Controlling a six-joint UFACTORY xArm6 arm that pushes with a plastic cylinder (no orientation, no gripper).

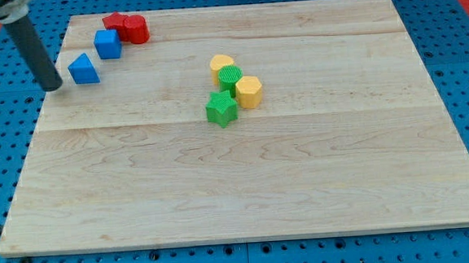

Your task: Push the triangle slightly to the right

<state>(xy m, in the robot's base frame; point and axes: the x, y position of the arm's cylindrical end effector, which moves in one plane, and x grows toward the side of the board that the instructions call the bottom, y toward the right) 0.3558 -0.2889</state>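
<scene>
A blue triangle block [83,69] lies near the board's upper left. My tip [52,87] stands just to the view's left of it, a small gap apart, at the board's left edge. The dark rod rises from the tip toward the view's top left. A blue cube [107,43] sits just above and right of the triangle.
Two red blocks [127,27] lie together near the top edge, right of the blue cube. In the middle sit a yellow heart-like block [222,65], a green round block [230,79], a yellow hexagon [249,91] and a green star [222,109]. The wooden board [246,188] rests on a blue pegboard.
</scene>
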